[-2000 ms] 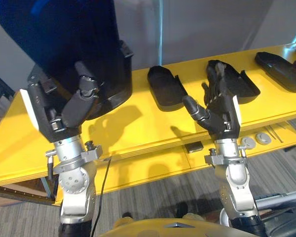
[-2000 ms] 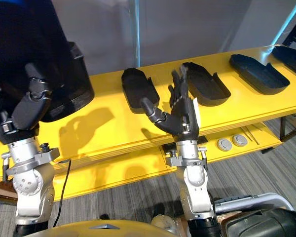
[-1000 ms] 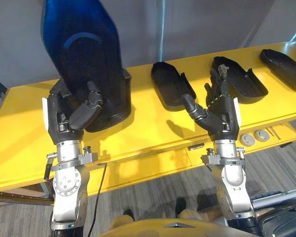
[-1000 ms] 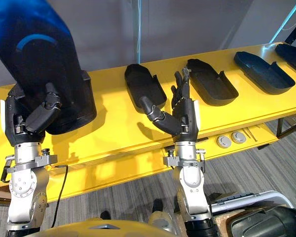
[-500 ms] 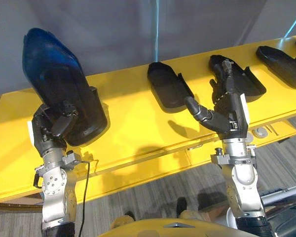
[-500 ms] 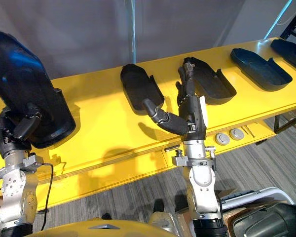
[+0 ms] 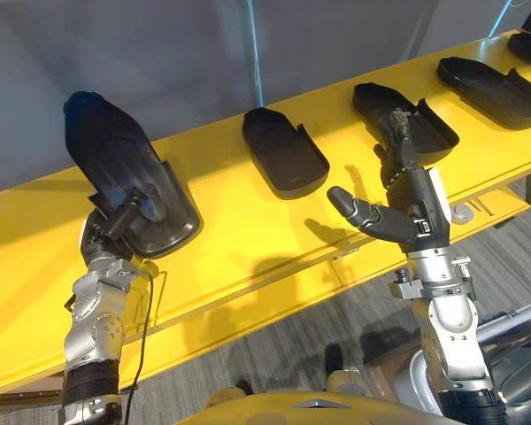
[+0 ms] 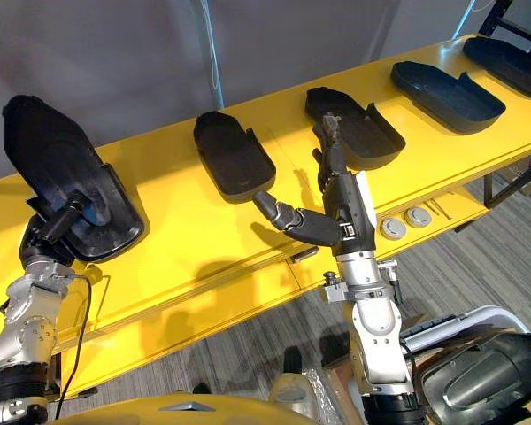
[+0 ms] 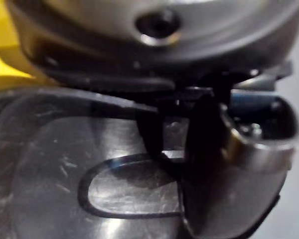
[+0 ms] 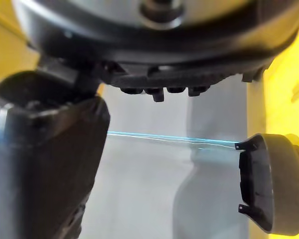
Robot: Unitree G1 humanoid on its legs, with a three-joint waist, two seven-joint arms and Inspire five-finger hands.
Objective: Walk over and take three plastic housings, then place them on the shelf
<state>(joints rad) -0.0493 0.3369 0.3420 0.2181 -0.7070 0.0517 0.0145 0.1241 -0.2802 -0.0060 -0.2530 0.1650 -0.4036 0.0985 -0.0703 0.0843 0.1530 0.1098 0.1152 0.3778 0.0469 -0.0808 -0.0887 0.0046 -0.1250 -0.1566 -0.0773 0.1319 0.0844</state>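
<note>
At left end of shelf [image 7: 234, 221], housing [image 7: 106, 150] gripped in left hand [image 7: 115, 226]; right hand [image 7: 413, 205] spread, empty.

left hand [image 7: 113, 228] lowered, held housing [image 7: 106, 150] down from overhead onto yellow shelf [image 7: 234, 221]

Readable text: none can be made out.
Held plastic housing [image 7: 115, 168]: no lettering or number can be read on it.
Plastic housings [image 7: 286, 152] laid on the bench [image 7: 221, 204]: no label or print can be read on them.
</note>
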